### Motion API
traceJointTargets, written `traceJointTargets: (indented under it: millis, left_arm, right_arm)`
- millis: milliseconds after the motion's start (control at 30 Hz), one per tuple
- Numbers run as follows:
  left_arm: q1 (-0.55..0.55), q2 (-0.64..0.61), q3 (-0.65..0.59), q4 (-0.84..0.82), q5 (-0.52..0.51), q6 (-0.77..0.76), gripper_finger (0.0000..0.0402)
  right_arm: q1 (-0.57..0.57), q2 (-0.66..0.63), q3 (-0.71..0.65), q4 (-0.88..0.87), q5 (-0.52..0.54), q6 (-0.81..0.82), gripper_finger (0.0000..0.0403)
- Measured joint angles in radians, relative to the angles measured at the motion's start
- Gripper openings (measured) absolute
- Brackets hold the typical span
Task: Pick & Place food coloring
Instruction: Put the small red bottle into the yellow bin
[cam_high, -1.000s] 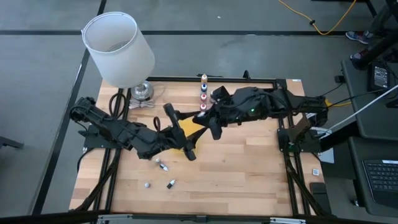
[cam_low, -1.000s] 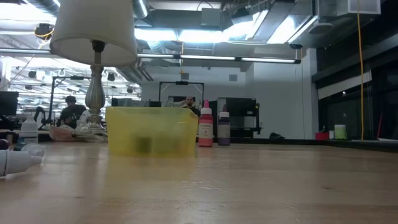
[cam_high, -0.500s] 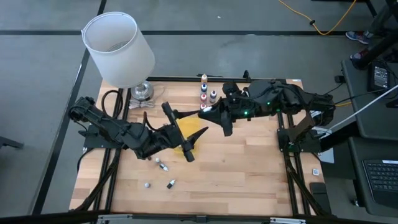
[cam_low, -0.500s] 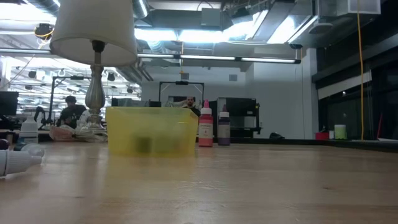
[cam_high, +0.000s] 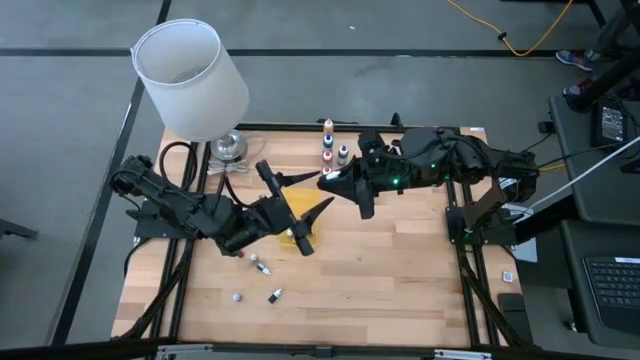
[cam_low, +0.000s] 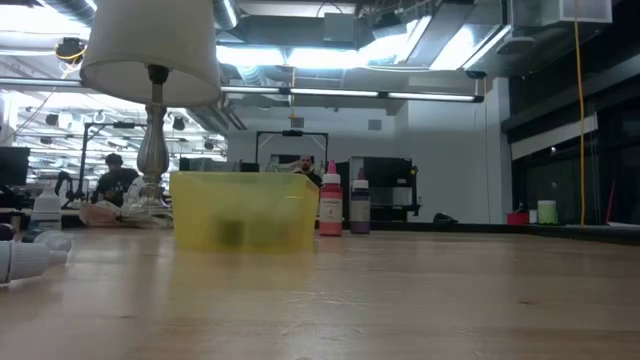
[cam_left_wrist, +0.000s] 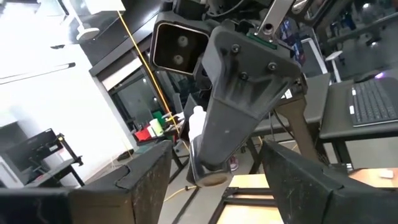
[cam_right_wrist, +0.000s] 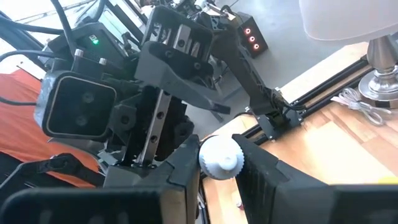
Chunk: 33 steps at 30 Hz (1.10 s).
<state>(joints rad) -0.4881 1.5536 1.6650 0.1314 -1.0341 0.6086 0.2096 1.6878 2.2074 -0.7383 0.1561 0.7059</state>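
My right gripper (cam_high: 338, 186) hovers above the far right corner of the yellow tray (cam_high: 300, 214) and is shut on a food coloring bottle whose white cap (cam_right_wrist: 221, 156) shows in the right wrist view. My left gripper (cam_high: 300, 210) is open wide above the tray, its fingers (cam_left_wrist: 149, 177) touching nothing. Several more bottles (cam_high: 327, 143) stand on their bases near the far edge, two of them (cam_low: 331, 205) beside the tray (cam_low: 245, 210) in the low view. Three others (cam_high: 263, 267) lie on their sides on the near left of the table. My right gripper pinches a food coloring bottle between its two fingers (cam_right_wrist: 186, 165), just below the ribbed white cap (cam_right_wrist: 221, 156), which faces back toward the wrist. The bottle is lifted clear of the table. The fingers hide its body.
A lamp with a white shade (cam_high: 192, 78) stands on its metal base (cam_high: 227, 147) at the far left corner, its cord beside it. The wooden table (cam_high: 400, 270) has bare room on its near right. Beyond the table the low view shows a person (cam_low: 112, 175).
My right gripper has drawn back toward the table's right and far side with the bottle, uncovering the bottles standing at the far edge. My left gripper has shifted slightly toward the far edge above the tray.
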Motion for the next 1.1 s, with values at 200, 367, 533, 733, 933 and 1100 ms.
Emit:
traceJointTargets:
  millis: [200, 367, 533, 733, 933, 1100]
  left_arm:
    - [0.007, 0.0, 0.0, 0.0, -0.005, -0.01, 0.0203]
    - [0.008, 0.0, 0.0, 0.0, -0.004, -0.013, 0.0158]
    - [0.008, 0.0, 0.0, 0.0, -0.005, -0.018, 0.0113]
    - [0.008, 0.0, 0.0, -0.001, -0.008, -0.015, 0.008]
    - [0.008, 0.0, 0.0, -0.001, -0.008, -0.019, 0.0084]
    - [0.009, 0.0, 0.0, 0.002, -0.024, -0.023, 0.0079]
  right_arm:
    - [0.0, 0.0, 0.0, 0.003, -0.001, -0.003, 0.0092]
    - [0.0, 0.0, 0.0, 0.006, -0.001, -0.006, 0.0092]
    - [0.0, 0.0, 0.0, 0.007, -0.001, -0.009, 0.0092]
    - [0.0, 0.0, 0.0, 0.008, -0.001, -0.012, 0.0093]
    - [0.0, 0.0, 0.0, 0.008, 0.013, 0.002, 0.0094]
    - [0.0, -0.001, 0.0, 0.019, 0.055, -0.004, 0.0111]
